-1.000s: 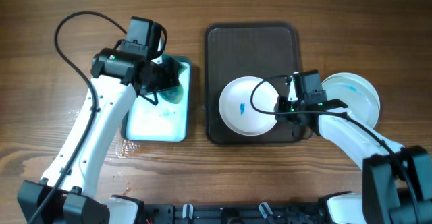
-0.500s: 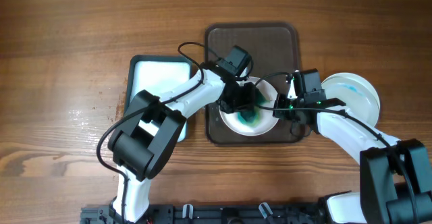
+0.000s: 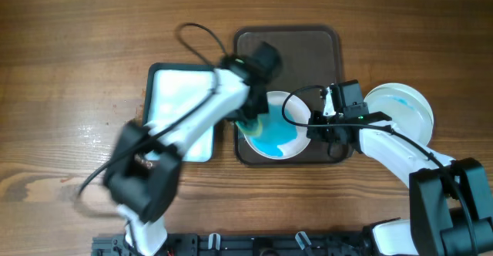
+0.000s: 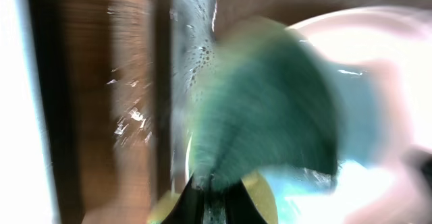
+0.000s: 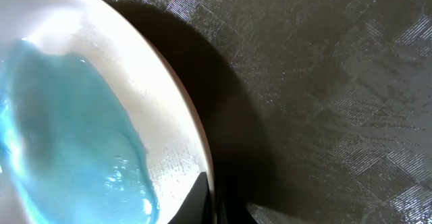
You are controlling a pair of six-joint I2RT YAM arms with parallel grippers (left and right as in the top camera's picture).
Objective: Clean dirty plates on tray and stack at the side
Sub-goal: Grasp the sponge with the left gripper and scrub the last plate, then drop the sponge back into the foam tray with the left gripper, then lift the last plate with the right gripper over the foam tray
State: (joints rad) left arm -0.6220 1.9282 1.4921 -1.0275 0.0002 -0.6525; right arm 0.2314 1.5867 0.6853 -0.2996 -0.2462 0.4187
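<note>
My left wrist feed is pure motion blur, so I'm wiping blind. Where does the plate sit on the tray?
Observer: Overhead, the plate lies in the half of the tray nearer the robot, partly under the left gripper and its green sponge.
Operator: Is anything steadying it?
Observer: Yes. The right gripper is at its right rim, and the right wrist view shows that rim running down between its fingertips.
Operator: How dirty is it?
Observer: A wide light-blue film covers most of its middle; it is not yet plain white.
</note>
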